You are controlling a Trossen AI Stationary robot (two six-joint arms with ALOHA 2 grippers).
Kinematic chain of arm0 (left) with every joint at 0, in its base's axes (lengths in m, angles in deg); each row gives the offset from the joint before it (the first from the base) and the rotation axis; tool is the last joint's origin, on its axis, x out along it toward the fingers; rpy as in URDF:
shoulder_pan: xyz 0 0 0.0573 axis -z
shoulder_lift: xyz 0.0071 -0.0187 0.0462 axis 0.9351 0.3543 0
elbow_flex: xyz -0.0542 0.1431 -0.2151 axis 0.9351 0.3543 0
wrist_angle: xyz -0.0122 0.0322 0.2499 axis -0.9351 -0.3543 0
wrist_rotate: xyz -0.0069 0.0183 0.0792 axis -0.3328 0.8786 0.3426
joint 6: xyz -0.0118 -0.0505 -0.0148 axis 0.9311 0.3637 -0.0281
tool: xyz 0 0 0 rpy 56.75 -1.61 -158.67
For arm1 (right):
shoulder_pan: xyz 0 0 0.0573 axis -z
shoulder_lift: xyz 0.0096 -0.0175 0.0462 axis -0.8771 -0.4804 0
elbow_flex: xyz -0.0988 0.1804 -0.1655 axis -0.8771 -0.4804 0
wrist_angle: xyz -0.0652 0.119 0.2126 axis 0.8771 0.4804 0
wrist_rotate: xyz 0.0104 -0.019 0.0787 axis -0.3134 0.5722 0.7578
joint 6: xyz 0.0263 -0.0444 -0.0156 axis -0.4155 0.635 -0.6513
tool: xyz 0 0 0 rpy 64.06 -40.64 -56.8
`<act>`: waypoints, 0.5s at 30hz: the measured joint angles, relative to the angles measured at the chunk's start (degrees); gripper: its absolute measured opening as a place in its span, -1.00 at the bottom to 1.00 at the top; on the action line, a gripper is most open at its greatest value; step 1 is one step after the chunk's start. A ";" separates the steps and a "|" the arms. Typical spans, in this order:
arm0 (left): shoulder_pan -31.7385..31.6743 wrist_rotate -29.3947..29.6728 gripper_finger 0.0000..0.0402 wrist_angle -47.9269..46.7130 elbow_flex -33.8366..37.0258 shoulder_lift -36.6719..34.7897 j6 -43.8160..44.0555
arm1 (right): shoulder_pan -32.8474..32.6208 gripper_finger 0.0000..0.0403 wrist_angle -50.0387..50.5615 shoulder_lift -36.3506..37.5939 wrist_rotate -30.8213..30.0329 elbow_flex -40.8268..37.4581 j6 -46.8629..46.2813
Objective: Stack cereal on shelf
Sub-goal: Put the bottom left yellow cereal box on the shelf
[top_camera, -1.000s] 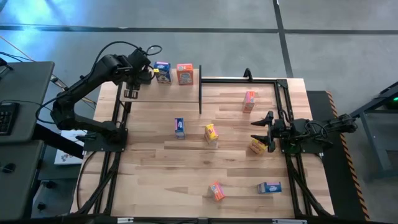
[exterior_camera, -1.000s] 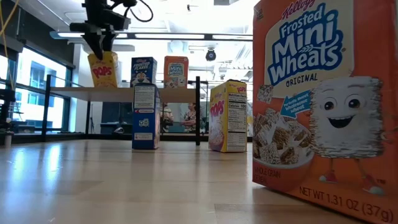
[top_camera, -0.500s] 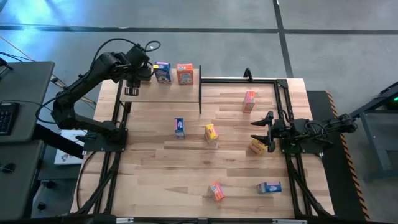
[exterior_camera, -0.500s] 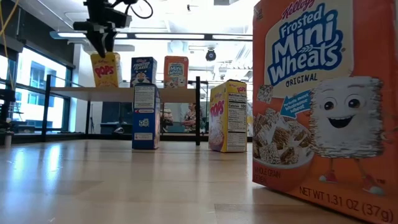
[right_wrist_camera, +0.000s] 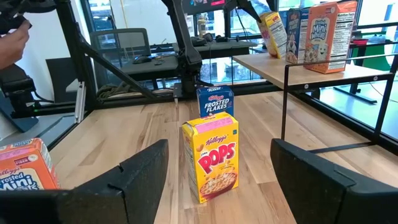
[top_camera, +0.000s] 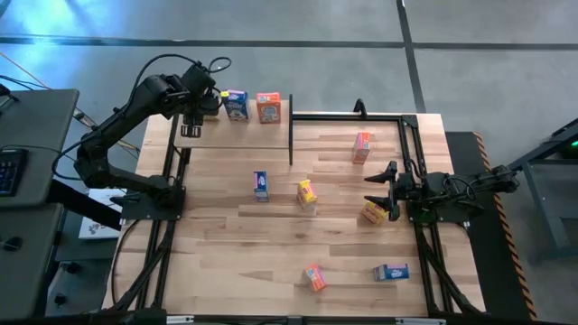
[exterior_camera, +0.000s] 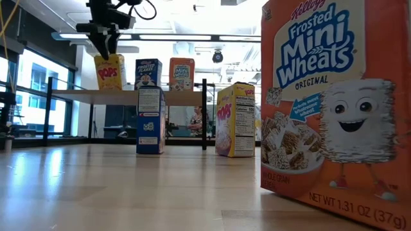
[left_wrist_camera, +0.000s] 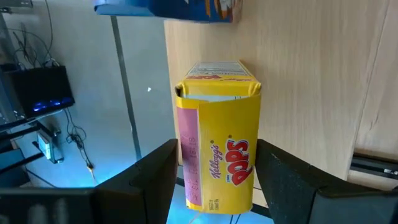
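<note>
On the shelf (top_camera: 244,131) at the counter's far left corner stand three cereal boxes in a row along its far edge: a yellow box (exterior_camera: 108,71) at the left end, a blue box (top_camera: 237,104) in the middle, and an orange box (top_camera: 268,106) just beside it. The left end effector (exterior_camera: 105,46) hangs directly above the yellow box, its fingers (left_wrist_camera: 149,180) pressed against either side of the box and gripping it, so the box is held at a tilt.

Six more boxes remain on the counter (top_camera: 217,244). A second blue box (top_camera: 261,185) and a second yellow box (top_camera: 307,192) stand near the middle. An orange one (top_camera: 362,146) is toward the far right edge. Another yellow box (top_camera: 374,212) lies by the right edge, touching or just beside the right end effector (top_camera: 386,191), whose fingers are wide apart. Near the front edge lie an orange box (top_camera: 314,277) and a blue box (top_camera: 391,272).
</note>
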 joint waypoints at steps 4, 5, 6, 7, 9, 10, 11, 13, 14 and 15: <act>-0.77 -0.76 0.00 0.21 0.00 0.00 -0.03 | 0.02 0.36 0.00 -0.01 0.00 0.00 -0.02; -0.86 -0.94 0.00 0.24 0.00 0.00 -0.10 | 0.02 0.36 0.00 0.00 0.01 -0.01 -0.01; -0.93 -1.10 0.00 0.33 0.00 0.00 -0.24 | 0.01 0.36 0.00 -0.01 0.01 0.00 -0.01; -1.07 -1.23 0.00 0.50 0.00 0.00 -0.43 | 0.00 0.36 0.00 -0.02 0.00 -0.01 0.00; -1.10 -1.27 0.00 0.76 0.00 0.00 -0.78 | 0.01 0.36 0.00 0.00 0.00 -0.02 0.00; -1.10 -1.27 0.00 0.89 0.00 0.00 -1.00 | 0.02 0.36 0.00 -0.01 0.00 -0.01 -0.01; -1.10 -1.29 0.00 1.10 0.00 0.00 -1.24 | 0.01 0.36 -0.01 -0.01 0.00 -0.01 -0.01; -1.10 -1.31 0.00 1.50 0.00 0.00 -1.46 | 0.02 0.36 -0.02 0.00 0.00 0.00 0.00; -1.10 -1.32 0.00 1.51 0.00 0.00 -1.49 | 0.00 0.36 -0.02 0.00 0.00 0.00 -0.01; -1.16 -1.35 0.00 1.65 0.00 0.00 -1.51 | 0.01 0.36 -0.01 -0.01 0.00 -0.01 -0.01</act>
